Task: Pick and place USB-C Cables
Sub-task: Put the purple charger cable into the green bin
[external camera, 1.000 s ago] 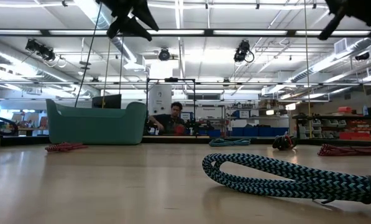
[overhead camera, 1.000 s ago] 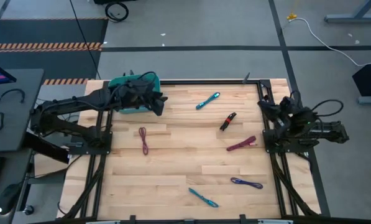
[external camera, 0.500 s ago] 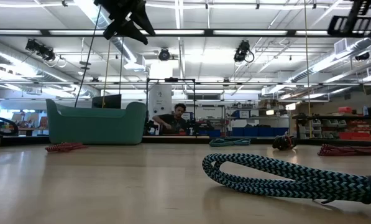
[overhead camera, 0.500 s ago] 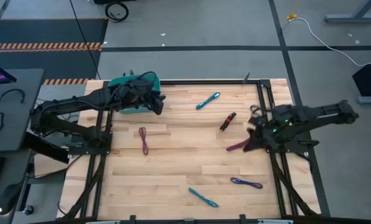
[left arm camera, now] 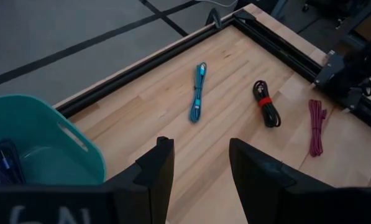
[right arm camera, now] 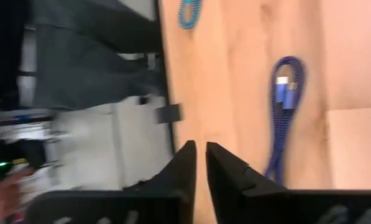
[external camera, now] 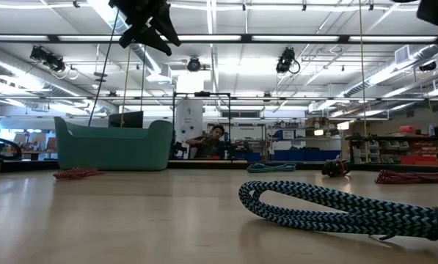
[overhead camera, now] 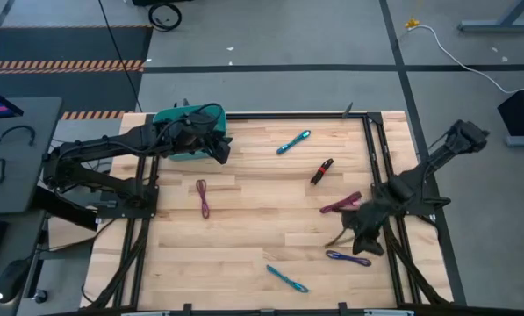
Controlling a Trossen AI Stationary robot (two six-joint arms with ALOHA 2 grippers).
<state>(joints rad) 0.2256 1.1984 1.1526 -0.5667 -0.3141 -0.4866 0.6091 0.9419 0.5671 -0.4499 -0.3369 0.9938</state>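
Right gripper, fingers nearly closed on nothing with only a narrow slit between them, hangs above the near right part of the pale wooden slatted table, between the maroon coiled cable bundle and the purple-blue coiled cable bundle. The right wrist view shows that purple-blue bundle lying flat just beside the finger line, its silver plug folded inside the loop.

Left gripper, fingers spread and empty, hangs beside the teal plastic bin at the far left corner.

Loose on the boards, well apart: a teal braided bundle toward the far edge, a black bundle with a red tie, a thin purple bundle at left, and a second teal braided bundle at the near edge.

Handling, as judged: each bundle is light, soft and slack, likely to sag or uncoil if taken by an end; a grasp across the middle, over both strands, looks safest.

Only the left wrist view looks into the bin, where a dark cable lies. Only the low view shows the near teal bundle's woven sheath, and a person seated beyond the table.
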